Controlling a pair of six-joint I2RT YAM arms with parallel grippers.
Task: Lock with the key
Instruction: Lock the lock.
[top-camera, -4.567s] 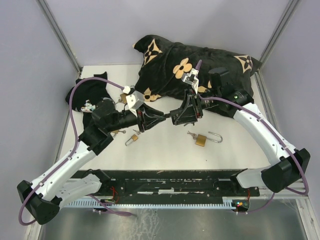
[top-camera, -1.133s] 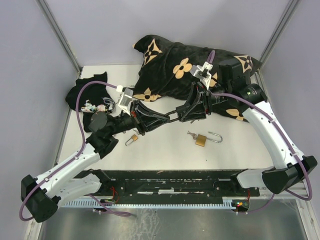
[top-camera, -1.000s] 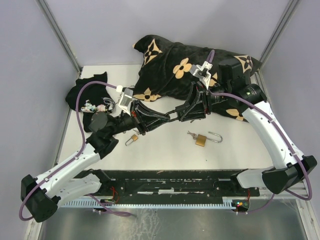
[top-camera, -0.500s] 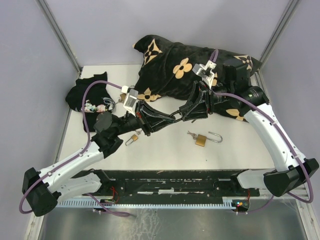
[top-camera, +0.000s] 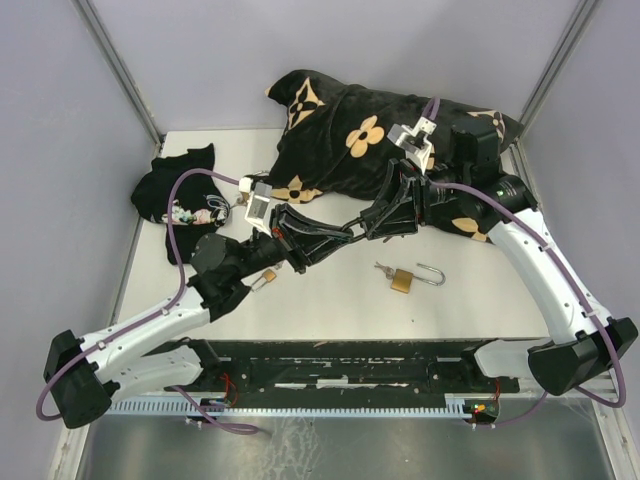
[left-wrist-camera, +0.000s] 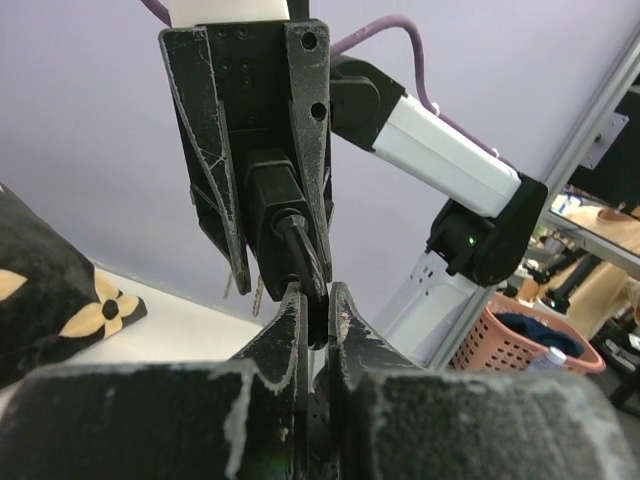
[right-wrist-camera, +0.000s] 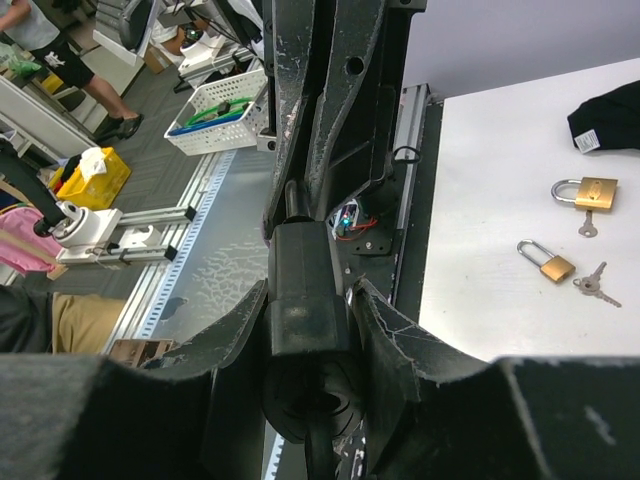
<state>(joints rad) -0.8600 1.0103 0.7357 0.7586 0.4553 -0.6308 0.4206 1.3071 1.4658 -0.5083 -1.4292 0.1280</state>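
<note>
The two arms meet over the middle of the counter (top-camera: 330, 305), just right of the centre of the top view. The right claw (right-wrist-camera: 305, 292) is clamped on the body of a black padlock (right-wrist-camera: 300, 310), which sits square between its fingers at the centre of the right wrist view. The left claw (left-wrist-camera: 316, 300) comes in from the left with its fingers pressed together on a thin dark loop that curves out of that same padlock (shackle or key, I cannot tell which). The lock hangs in the air between them, clear of the counter.

On the counter just below and right of the meeting point lies a brass padlock (top-camera: 401, 281) with its shackle swung open, and a small bunch of keys (top-camera: 384, 268) touches its left side. A smaller brass padlock (top-camera: 268, 277) lies left of centre, right beside the left arm. A black cushion with tan flowers (top-camera: 350, 120) fills the upper middle of the view behind the right arm, and a crumpled black cloth (top-camera: 170, 185) sits at the left edge.
</note>
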